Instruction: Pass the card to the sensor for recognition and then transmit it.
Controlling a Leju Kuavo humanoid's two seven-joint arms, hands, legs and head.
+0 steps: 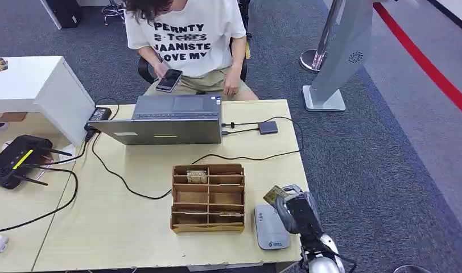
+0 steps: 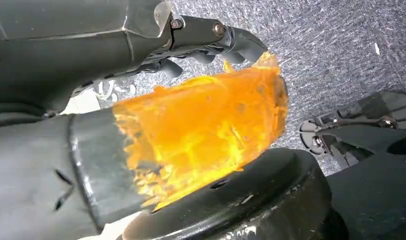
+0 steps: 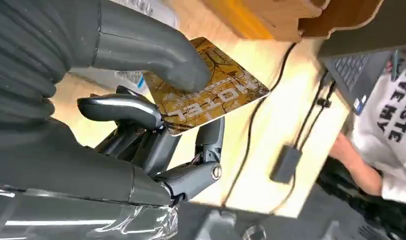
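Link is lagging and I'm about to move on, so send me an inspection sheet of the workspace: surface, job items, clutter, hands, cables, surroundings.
Surface: light wooden table.
Job's things: card gripped between thumb and fingers; grey sensor pad flat near the table's right front corner, beside the wooden divider box, which holds more cards.
Clutter: laptop, black router, small dark adapter.
Hands: right hand holds the card over the sensor's far right end; left hand hangs over carpet with nothing seen in it.
Cables: black cables cross the table.
Surroundings: seated person with a phone; grey stand on carpet.
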